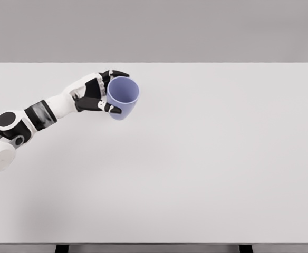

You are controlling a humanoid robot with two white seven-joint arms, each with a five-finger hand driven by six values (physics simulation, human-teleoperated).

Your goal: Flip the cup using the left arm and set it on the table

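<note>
left hand [98,94] wraps its fingers [112,109] round the blue cup [123,98], gripping it from the side over the white table [207,168], left of centre. the cup's open mouth tilts up toward the camera.

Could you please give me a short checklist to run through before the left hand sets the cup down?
1. Left hand closed around the cup: ok, fingers wrap its side.
2. Cup orientation: ok, its open mouth shows, tipped toward the camera, so it is no longer upside down.
3. Cup fully upright: cannot tell, it looks tilted.
4. Cup lifted off the table: cannot tell from this single view.
5. Landing area beneath and around the cup: ok, nothing else lies there.
6. Right arm out of the way: ok, it is not in view.
</note>
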